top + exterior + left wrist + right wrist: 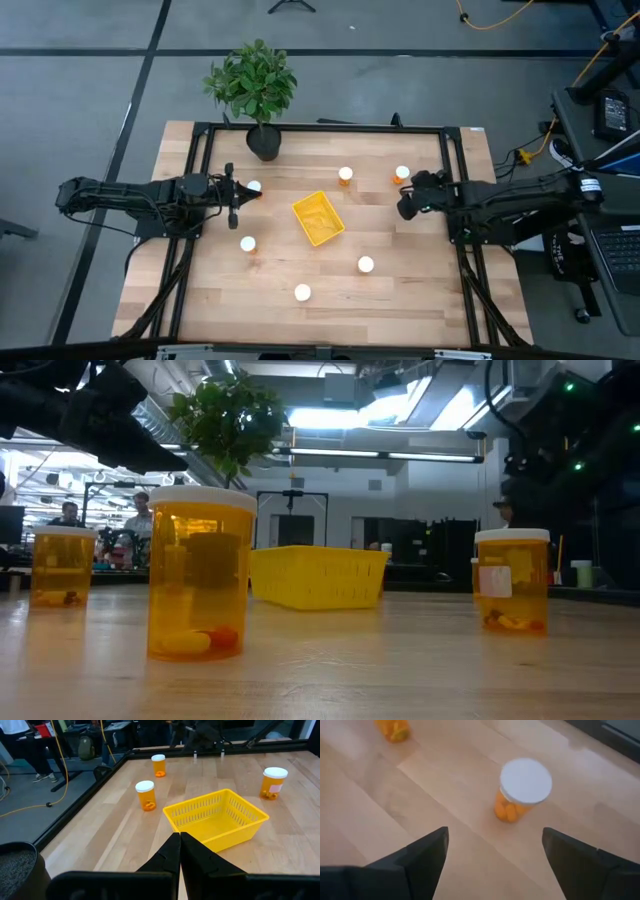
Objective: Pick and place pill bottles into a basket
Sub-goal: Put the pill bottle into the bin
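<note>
The yellow basket (318, 219) rests flat near the table's middle; it also shows in the left wrist view (215, 820) and the low view (318, 575). Six orange pill bottles with white caps stand upright around it: two on the left (254, 187) (248, 243), two at the far side (345, 176) (402, 175), two on the near side (366, 265) (302, 293). My left gripper (236, 200) (179, 851) is shut and empty, left of the basket. My right gripper (407, 202) (495, 852) is open above the table, with the far right bottle (524, 787) just ahead of its fingers, untouched.
A black pot with a green plant (263, 138) stands at the table's far edge, left of centre. A black frame (320, 127) runs along the far edge and down both sides. Bare wood lies between the bottles. People show in the room beyond the table (140, 510).
</note>
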### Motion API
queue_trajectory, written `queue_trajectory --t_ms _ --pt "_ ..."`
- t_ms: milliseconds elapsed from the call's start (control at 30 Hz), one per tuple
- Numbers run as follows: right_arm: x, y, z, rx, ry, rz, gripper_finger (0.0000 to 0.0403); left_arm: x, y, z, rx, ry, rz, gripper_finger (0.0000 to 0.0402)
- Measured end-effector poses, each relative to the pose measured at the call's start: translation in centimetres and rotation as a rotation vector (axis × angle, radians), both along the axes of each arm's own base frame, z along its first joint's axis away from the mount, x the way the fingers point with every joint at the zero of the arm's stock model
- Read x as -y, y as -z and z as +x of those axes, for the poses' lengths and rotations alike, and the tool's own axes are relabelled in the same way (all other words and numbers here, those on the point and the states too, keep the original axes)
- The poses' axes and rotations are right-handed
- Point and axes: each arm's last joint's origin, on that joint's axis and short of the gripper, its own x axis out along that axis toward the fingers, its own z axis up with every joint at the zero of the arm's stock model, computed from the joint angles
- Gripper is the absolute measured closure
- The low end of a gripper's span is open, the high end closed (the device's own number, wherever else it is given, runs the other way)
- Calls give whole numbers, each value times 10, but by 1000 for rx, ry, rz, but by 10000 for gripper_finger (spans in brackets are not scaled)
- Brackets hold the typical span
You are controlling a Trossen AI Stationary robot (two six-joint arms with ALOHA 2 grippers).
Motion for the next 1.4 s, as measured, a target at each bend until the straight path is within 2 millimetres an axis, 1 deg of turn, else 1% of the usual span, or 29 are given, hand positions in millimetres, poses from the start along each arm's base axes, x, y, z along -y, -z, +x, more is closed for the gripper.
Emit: queue_trajectory --t_ms 167,300,433,500,667,867,1400 --pt "1 8 5 -7 54 -11 80 0 0 0 0 0 0 397" --pt "0 28 5 57 67 -46 80 0 0 0 0 0 0 394" --pt "1 42 -2 94 98 -72 80 0 0 0 0 0 0 395" --pt "2 42 0 118 89 -89 80 0 0 0 0 0 1 396" --pt "3 41 -2 107 123 -159 80 0 0 0 -4 4 16 396" --pt "7 42 0 111 134 -132 80 0 0 0 -4 5 16 397" --pt "34 49 14 94 157 -151 80 0 0 0 -5 4 17 393"
